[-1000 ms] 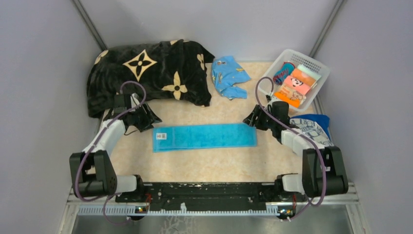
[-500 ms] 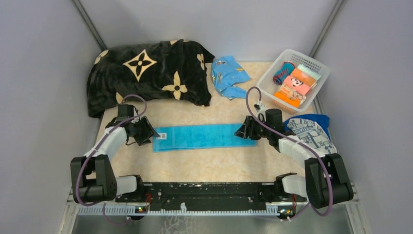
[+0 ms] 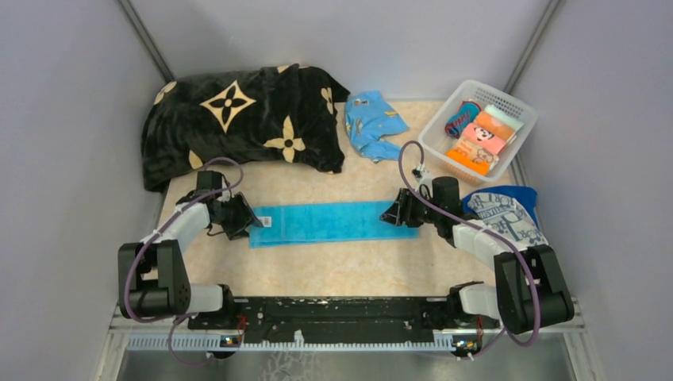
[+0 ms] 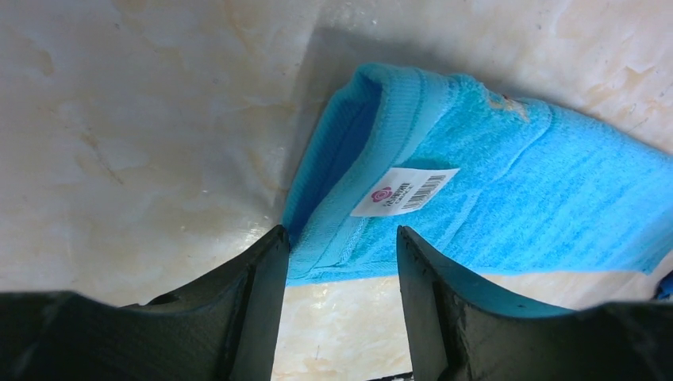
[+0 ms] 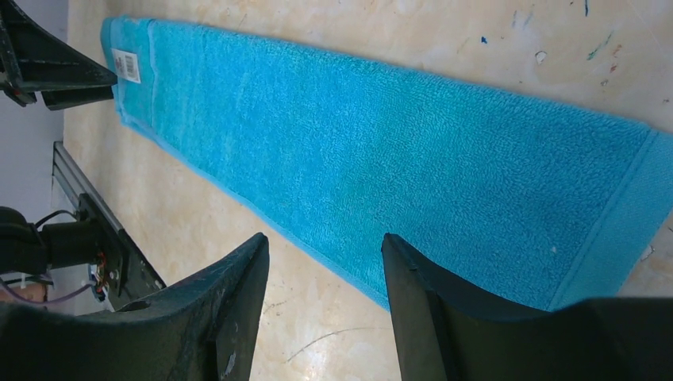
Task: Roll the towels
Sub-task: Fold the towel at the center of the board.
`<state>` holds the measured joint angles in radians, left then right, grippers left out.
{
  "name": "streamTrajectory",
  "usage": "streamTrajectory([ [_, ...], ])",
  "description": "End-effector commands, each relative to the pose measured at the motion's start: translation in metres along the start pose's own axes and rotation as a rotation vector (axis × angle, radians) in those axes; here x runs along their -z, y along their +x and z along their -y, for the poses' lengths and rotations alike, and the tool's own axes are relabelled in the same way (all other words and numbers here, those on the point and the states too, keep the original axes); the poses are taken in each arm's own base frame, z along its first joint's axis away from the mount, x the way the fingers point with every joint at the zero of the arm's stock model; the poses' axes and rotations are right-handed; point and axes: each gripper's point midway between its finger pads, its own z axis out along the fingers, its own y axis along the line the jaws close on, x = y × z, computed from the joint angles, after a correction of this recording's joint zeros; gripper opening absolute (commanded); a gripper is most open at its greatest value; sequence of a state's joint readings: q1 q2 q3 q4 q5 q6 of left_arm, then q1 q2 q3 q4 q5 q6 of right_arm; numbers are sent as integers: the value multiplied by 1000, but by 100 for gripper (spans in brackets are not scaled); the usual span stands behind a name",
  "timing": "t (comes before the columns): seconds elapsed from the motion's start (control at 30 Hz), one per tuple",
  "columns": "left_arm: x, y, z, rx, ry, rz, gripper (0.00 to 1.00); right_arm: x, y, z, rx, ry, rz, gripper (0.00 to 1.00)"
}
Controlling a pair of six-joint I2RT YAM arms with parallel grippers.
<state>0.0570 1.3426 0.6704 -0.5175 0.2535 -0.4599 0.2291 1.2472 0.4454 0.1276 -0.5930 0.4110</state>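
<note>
A: Which step?
B: Grasping the turquoise towel, flat on the table. Left gripper, jaws spread, straddles its labelled end; right gripper, likewise spread, hovers over the other.
A: Next?
B: Likely pinch, then roll.

Left arm reaches forward and inward, elbow bent, wrist pitched down. Left gripper sits low, jaws parted, both dark fingers spread in the wrist view. Right arm mirrors it, forearm stretched inward. Right gripper is low too, jaws parted, fingers wide. The grippers face each other, well apart.
</note>
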Motion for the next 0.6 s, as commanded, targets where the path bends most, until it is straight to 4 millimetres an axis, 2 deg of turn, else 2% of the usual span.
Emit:
streamTrajectory([
  [0.0,12,-1,18,-25,61,3,58,-3,-10,-10,55,-50,31,55],
  [0.33,33,0,35,-16,129,28,49,-2,-8,-9,55,-45,23,55],
  [0.57,33,9,46,12,217,23,48,-3,-9,-10,53,-51,23,55],
])
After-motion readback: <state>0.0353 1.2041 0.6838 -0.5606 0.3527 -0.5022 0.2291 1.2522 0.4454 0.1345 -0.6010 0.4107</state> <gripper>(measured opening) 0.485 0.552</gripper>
